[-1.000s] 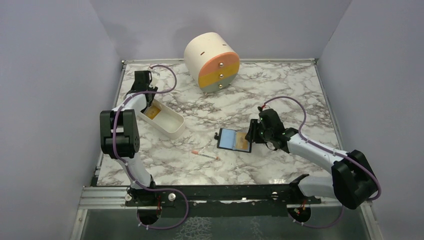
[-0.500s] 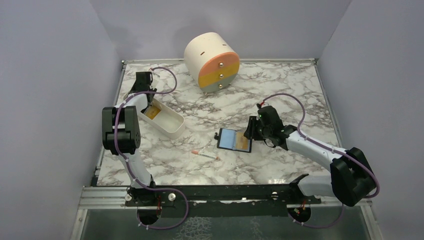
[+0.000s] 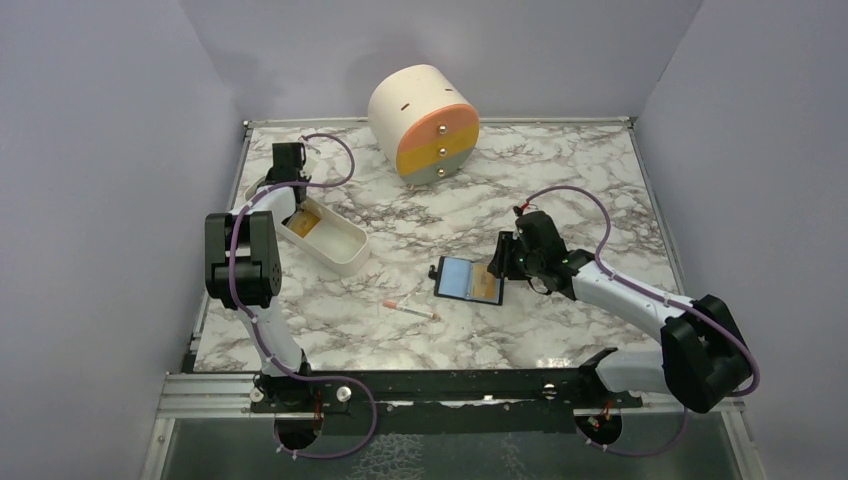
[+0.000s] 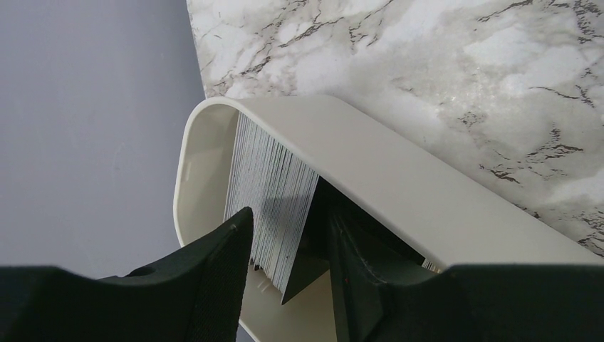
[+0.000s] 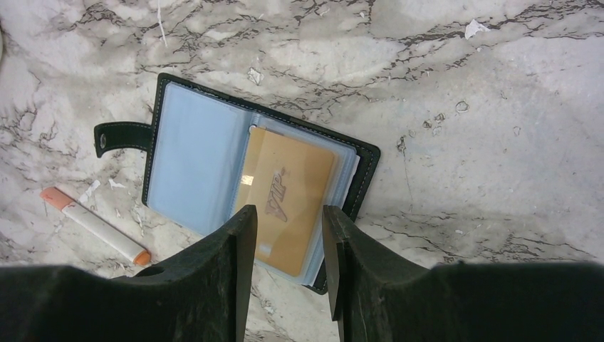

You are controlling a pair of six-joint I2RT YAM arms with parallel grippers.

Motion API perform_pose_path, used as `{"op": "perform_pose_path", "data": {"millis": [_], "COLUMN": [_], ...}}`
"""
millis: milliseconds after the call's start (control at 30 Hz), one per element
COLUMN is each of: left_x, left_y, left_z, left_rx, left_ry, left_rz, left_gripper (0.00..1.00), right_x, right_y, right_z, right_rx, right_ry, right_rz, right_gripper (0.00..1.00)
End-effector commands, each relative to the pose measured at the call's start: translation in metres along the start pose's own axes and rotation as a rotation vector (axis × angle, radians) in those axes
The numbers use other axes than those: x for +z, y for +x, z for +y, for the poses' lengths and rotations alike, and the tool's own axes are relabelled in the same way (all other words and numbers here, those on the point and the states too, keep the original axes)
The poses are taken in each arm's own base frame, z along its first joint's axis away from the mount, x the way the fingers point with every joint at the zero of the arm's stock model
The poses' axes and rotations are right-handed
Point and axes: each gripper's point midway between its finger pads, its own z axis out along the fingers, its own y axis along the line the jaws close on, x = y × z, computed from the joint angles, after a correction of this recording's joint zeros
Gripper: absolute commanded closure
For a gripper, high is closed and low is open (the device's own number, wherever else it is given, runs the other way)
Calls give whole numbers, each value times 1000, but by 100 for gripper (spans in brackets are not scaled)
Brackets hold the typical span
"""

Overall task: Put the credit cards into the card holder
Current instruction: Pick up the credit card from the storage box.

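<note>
Plastic and thin, the credit card (image 4: 274, 192) leaned inside the white tray (image 4: 399, 178), between the fingers of the left gripper (image 4: 288, 242), which stood half open, a gap at one side, gripping nothing yet. Closing there could catch only its edge and flip it, or drag the tray. The right gripper (image 5: 285, 235), half open and empty, hovered just above the card holder (image 5: 185, 157), which lay unpinned and could slide.

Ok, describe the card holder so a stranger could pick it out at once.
On the marble table, look right of centre, nearer the arms than the round drawer unit. The card holder is the black case lying open, with a gold card on its right half, unlike the thin white-and-pink stick beside it.
</note>
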Motion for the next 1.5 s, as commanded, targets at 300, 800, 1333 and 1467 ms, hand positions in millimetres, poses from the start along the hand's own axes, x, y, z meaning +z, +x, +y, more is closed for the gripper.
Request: {"op": "perform_pose_path", "data": {"millis": [300,800,1333,1467], "left_x": [-1,-37,-138,-163], "left_y": [-16,-22,-73,-79], "left_z": [5,-14,-27,-29], "left_rx": [-27,-119,-484,-501], "left_ry": [22,76,301,371], "left_rz": [-30,-30,-206,-261], "left_gripper": [71,100,100,100], "right_x": [-8,-27,-52,-61], "right_y": [-11,-19,-35,-41], "right_z": [0,9,22,37], "right_rx": [-12,-17,-86,-63], "right_ry": [10,-33,-93,-172], "right_rz": [-46,-74,-122,-146], "right_gripper": [61,61,61,61]}}
